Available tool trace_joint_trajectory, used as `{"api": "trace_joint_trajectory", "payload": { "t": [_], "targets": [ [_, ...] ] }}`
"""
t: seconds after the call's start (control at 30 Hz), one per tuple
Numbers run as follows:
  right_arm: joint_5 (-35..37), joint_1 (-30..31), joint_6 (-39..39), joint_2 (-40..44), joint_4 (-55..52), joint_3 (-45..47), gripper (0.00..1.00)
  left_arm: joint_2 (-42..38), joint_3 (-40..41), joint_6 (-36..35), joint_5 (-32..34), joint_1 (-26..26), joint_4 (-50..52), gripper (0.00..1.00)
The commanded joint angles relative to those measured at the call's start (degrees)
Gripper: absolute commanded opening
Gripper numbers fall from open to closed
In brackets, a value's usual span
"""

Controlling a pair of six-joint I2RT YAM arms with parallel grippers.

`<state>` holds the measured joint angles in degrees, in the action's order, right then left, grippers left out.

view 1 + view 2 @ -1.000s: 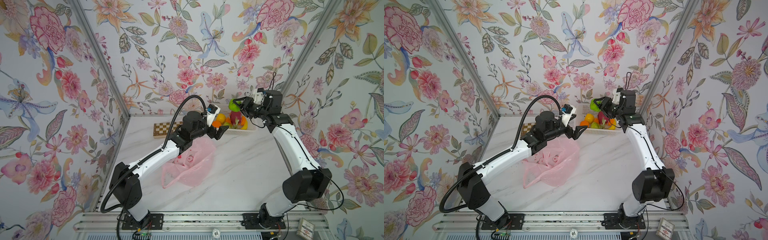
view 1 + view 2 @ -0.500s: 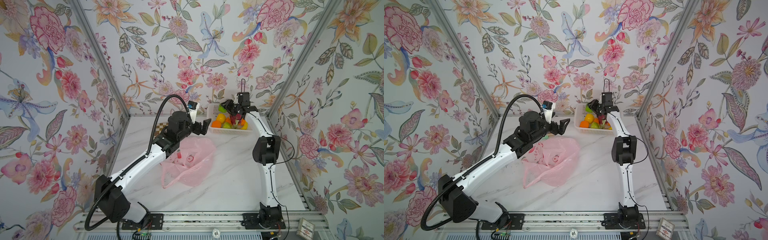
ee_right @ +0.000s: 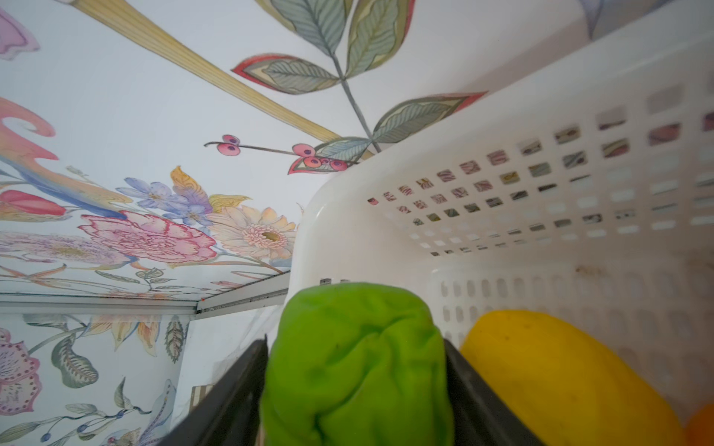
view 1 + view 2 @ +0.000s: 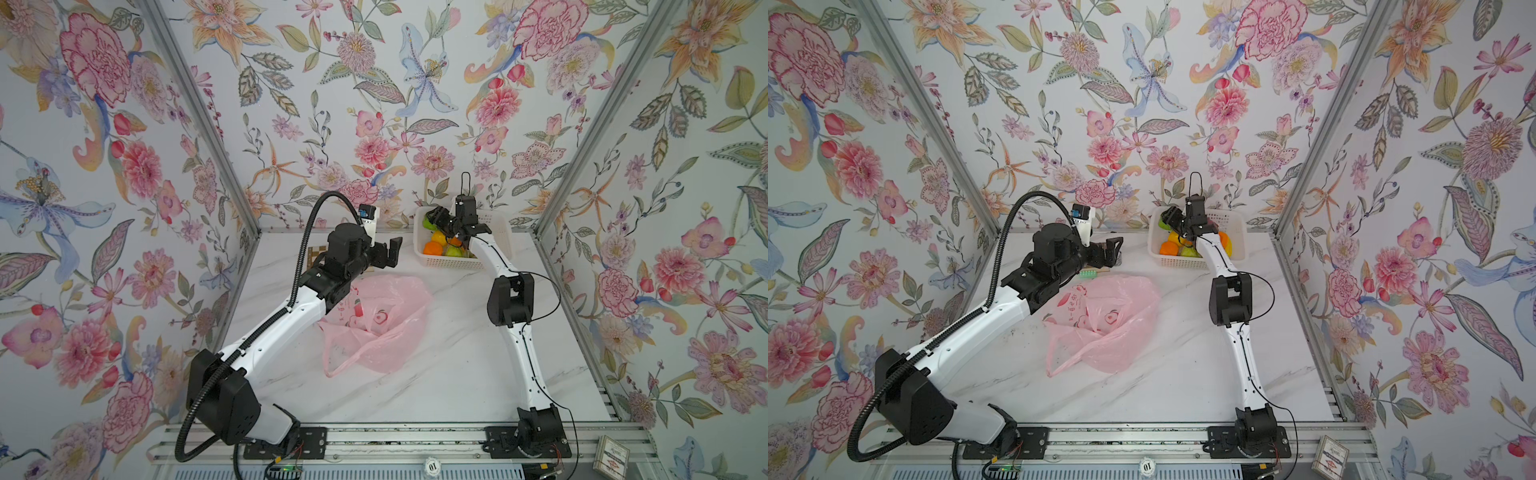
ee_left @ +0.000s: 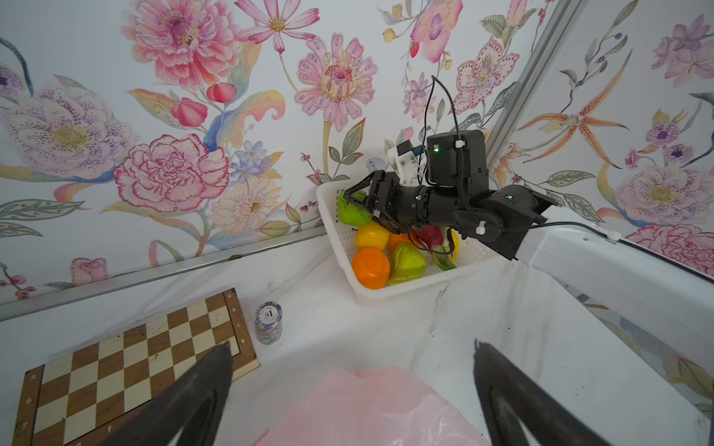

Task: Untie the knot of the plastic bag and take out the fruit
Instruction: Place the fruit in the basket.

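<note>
The right gripper (image 5: 359, 206) has sunk into the basket (image 3: 502, 116), green fruit (image 3: 357, 370) between its jaws, clamped or freed unclear; the left gripper (image 4: 390, 251) gapes above the slack bag (image 4: 386, 332), so the task is probably nearly finished.

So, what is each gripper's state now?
Left gripper: open, empty.
Right gripper: around the bumpy green toy fruit in the white perforated plastic basket; grip or release cannot be told.

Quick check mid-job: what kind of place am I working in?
Probably a staged robot test booth, not a home: floral wallpaper panels on aluminium posts box in a marble-look tabletop, and the left arm and right arm are bolted to a rail at its front edge.
</note>
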<state>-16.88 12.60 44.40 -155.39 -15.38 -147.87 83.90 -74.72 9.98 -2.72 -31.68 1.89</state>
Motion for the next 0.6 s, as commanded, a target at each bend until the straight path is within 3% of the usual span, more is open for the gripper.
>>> {"api": "trace_joint_trajectory", "payload": {
  "t": [0.0,0.27,0.4,0.57],
  "targets": [
    [0.5,-0.9,-1.1,1.6,0.1,-1.9,0.76,-2.0,1.7,1.8,2.8,1.8,-0.7,0.99],
    [-5.0,-4.4,-4.2,14.0,-6.7,3.0,0.85,-6.8,10.9,3.8,12.2,6.8,-5.0,0.99],
    [-3.7,-7.0,-8.1,29.0,-5.7,20.1,0.87,-12.8,20.9,6.1,19.4,11.7,-9.3,0.99],
    [3.3,-11.1,-13.0,50.1,5.1,50.4,0.9,-18.6,32.3,1.5,30.0,14.8,-12.0,0.99]
  ]
}}
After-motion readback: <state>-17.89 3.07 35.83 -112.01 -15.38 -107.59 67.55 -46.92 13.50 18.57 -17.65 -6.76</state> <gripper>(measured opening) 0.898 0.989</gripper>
